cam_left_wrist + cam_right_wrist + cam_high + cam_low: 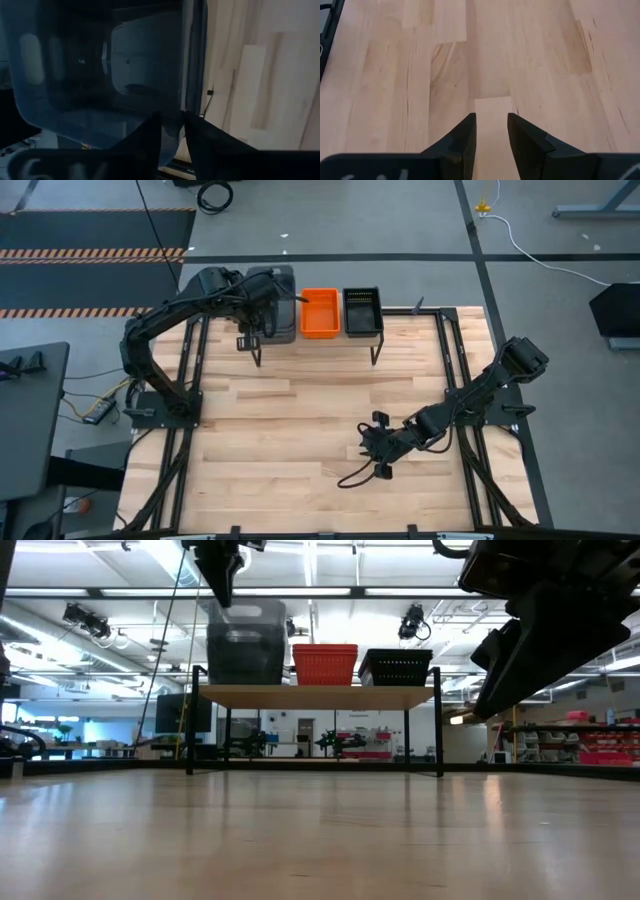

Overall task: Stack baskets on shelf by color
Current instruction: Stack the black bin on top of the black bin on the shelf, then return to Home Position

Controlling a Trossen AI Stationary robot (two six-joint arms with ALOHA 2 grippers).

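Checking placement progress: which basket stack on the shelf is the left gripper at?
The grey stack, at the shelf's left end; the left gripper is over it, while the orange and black ones stand clear.

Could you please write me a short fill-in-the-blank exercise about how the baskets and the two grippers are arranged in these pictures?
1. On the shelf, the orange stack stands between the grey stack and the ____ stack.
2. The left gripper is at the ____ stack.
3. The right gripper hovers over bare ____ planks, holding nothing.
4. The tallest stack on the shelf is the ____ one.

Missing words: black; grey; wooden; grey
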